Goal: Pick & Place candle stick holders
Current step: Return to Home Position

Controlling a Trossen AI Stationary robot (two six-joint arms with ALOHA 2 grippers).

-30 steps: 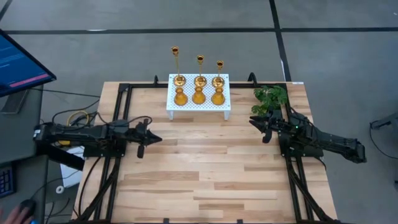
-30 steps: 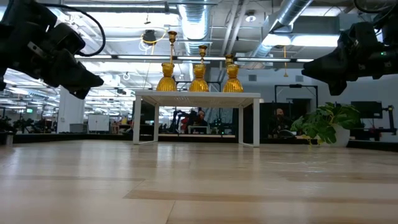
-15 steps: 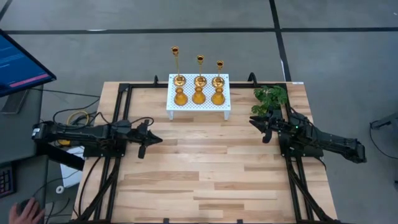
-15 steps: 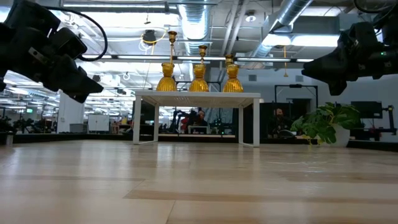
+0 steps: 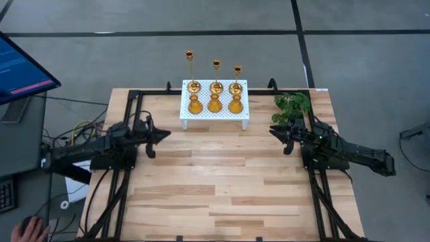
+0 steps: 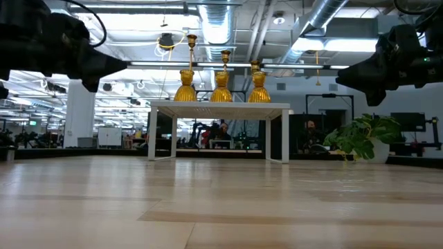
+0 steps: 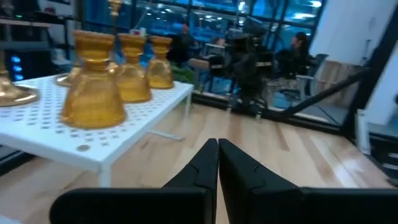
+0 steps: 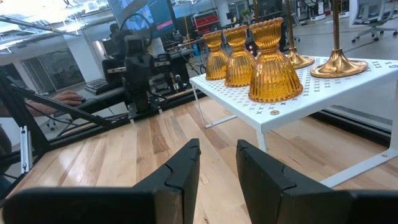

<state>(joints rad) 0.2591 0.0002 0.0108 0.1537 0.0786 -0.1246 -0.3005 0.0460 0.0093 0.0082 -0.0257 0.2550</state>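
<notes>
Both arms hung over the table (image 5: 222,191), one at each side, nowhere near the goods. The left gripper (image 5: 164,133) had its jaws pinched together on nothing. The right gripper (image 5: 272,131) showed a narrow gap, also empty, just beside the plant (image 5: 293,105). Well past both, on the white shelf (image 5: 213,117) at the far edge, three amber glass holders (image 5: 214,105) stood in a row, with three brass candlesticks (image 5: 216,86) right behind them.

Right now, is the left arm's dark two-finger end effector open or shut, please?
Shut: the left arm's dark end effector, raised above the wooden table, has fingertips meeting without a gap, holding nothing.
</notes>
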